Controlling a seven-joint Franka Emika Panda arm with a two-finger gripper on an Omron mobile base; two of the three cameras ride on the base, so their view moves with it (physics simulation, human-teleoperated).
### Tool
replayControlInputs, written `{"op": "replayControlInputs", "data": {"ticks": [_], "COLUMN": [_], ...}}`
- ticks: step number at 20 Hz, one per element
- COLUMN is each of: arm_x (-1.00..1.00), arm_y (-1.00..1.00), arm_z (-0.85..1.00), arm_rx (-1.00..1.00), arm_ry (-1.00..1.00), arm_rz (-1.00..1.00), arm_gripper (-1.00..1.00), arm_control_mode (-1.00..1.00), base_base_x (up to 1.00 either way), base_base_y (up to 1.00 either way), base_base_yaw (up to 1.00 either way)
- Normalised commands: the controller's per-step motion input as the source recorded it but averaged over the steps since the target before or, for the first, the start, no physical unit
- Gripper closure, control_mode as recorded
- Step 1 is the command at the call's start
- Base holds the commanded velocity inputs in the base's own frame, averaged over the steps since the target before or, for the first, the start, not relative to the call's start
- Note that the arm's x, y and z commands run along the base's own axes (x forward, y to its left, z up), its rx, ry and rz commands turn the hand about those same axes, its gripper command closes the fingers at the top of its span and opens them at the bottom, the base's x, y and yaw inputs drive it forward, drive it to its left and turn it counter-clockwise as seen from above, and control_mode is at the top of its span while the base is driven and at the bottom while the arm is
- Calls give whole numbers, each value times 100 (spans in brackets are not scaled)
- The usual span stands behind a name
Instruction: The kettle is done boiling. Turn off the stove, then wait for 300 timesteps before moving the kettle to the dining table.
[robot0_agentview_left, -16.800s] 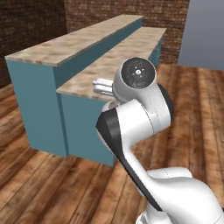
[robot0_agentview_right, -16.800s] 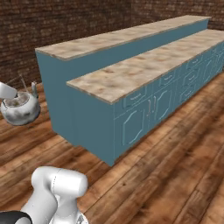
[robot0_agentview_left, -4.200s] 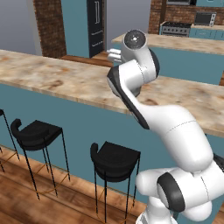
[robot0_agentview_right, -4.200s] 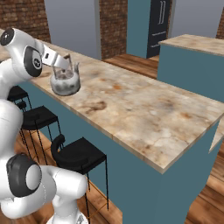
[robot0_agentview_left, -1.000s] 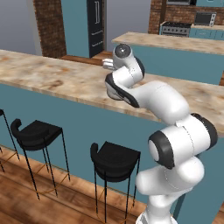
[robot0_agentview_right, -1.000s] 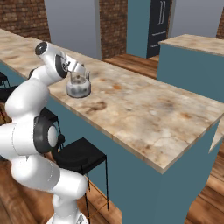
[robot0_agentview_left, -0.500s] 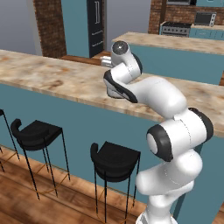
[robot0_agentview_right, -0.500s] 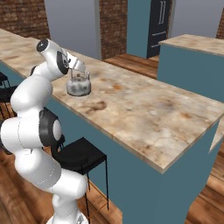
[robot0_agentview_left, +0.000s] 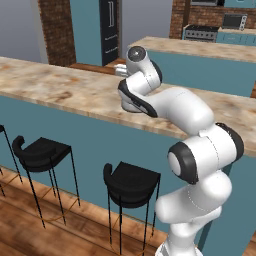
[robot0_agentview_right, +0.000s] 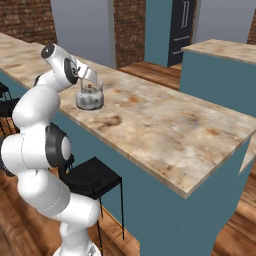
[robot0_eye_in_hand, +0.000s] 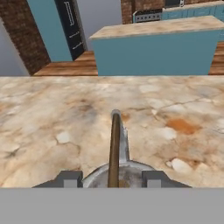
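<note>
- Releasing looks like the step in hand: the kettle (robot0_agentview_right: 90, 98) sits upright on the dining table (robot0_agentview_right: 165, 131), its base flat on the beige marbled top, so the carry itself appears finished.
- It stands near the stool-side long edge of the table, toward the end where the arm reaches in, well apart from the far corner that juts toward the right base camera.
- The gripper (robot0_agentview_right: 88, 76) hangs right over the kettle. In the hand view the two dark fingertips (robot0_eye_in_hand: 69, 179) stand apart on either side of the thin arched handle (robot0_eye_in_hand: 114, 146), with clear space between each tip and the handle.
- So the gripper reads as spread and letting go, not pinching; nothing is lifted in it.
- In the left base view the white arm covers the kettle, so that view adds only the row of black stools (robot0_agentview_left: 129, 181) below the table edge.
- The stove (robot0_agentview_left: 202, 31) shows far off behind the second counter; its knobs are too small to read.
- My judgement: what remains is to draw the hand straight up along the handle's plane until the fingertips clear the arch, without rolling the wrist.
- A sideways pull could hook the handle and tip or drag the small kettle toward the near edge.
</note>
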Motion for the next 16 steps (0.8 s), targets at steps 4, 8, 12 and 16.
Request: {"op": "replayControlInputs", "data": {"ticks": [4,8,12,16], "arm_x": [-13,-5,0,0], "arm_y": [0,0,0,0], "arm_z": [0,10,25,36], "arm_rx": [0,0,-1,-3], "arm_ry": [0,0,0,0], "arm_rz": [0,-1,-3,-4], "arm_gripper": [-100,-100,-100,-100], "arm_control_mode": [-100,-100,-100,-100], "base_base_x": [0,0,0,0], "base_base_y": [0,0,0,0], "base_base_yaw": [0,0,0,0]}}
